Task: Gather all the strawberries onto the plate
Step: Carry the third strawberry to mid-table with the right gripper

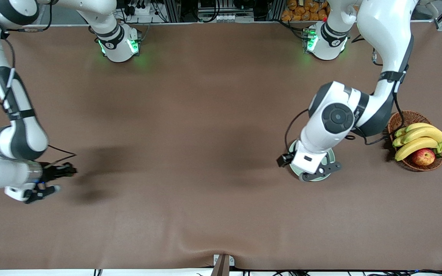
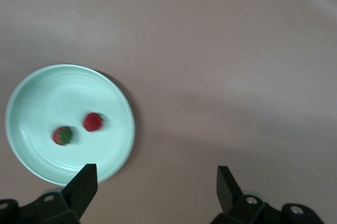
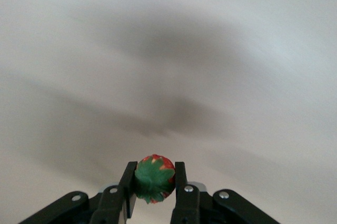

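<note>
Pale mint-green, the plate [image 2: 31, 97] sits on the brown desk [image 1: 190, 115] toward the left arm's end, beside the wicker basket [image 1: 401, 119] of bananas [image 1: 420, 138] and an apple [image 1: 423, 156]. Two strawberries [image 2: 92, 122] already lie in it, near each other and apart from the rim. The left hand [image 2: 156, 187] hangs directly over the plate with its jaws spread wide and nothing between them; in the front view the arm hides most of the dish.

The third strawberry [image 3: 154, 178] is pinched between the fingers of the right hand [image 3: 154, 188], leafy top showing, over the desk close to the edge at the right arm's end, well apart from the plate.

By my reading, two of three berries are delivered; what remains is carrying this last one the length of the desk and releasing it into the plate.
</note>
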Controlling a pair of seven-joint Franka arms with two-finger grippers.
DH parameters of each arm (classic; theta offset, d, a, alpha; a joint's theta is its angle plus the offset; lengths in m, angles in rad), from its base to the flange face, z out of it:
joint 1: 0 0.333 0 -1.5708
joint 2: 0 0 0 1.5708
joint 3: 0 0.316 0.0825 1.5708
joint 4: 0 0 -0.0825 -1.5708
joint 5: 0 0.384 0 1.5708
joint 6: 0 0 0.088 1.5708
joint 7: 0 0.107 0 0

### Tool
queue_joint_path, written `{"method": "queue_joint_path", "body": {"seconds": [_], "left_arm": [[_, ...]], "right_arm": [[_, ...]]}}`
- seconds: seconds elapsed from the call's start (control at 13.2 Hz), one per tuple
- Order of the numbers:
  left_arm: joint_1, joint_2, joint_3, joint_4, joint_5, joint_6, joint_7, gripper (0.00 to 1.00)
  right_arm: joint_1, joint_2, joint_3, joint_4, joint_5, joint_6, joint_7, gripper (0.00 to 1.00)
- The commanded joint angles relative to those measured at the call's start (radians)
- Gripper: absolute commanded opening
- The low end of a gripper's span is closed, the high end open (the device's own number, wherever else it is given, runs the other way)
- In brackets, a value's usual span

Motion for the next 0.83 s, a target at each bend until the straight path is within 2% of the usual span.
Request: {"method": "queue_joint_path", "body": {"seconds": [0.0,0.15,0.45,0.76], "left_arm": [[-0.01,0.004,-0.006,0.036,-0.059,-0.023,-0.009,1.0],[0.002,-0.029,-0.009,0.036,-0.063,-0.026,-0.006,1.0],[0.013,-0.083,-0.009,0.033,-0.066,-0.07,-0.001,1.0],[0.031,-0.099,-0.009,0.025,-0.075,-0.112,0.008,1.0]], "right_arm": [[0.135,0.001,0.03,0.007,0.007,0.003,-0.005,0.0],[0.282,0.005,0.03,0.039,0.014,0.015,0.096,0.0],[0.5,0.033,0.021,0.035,0.1,0.184,0.24,0.0],[0.692,0.083,-0.019,0.035,0.099,0.308,0.487,0.0]]}}
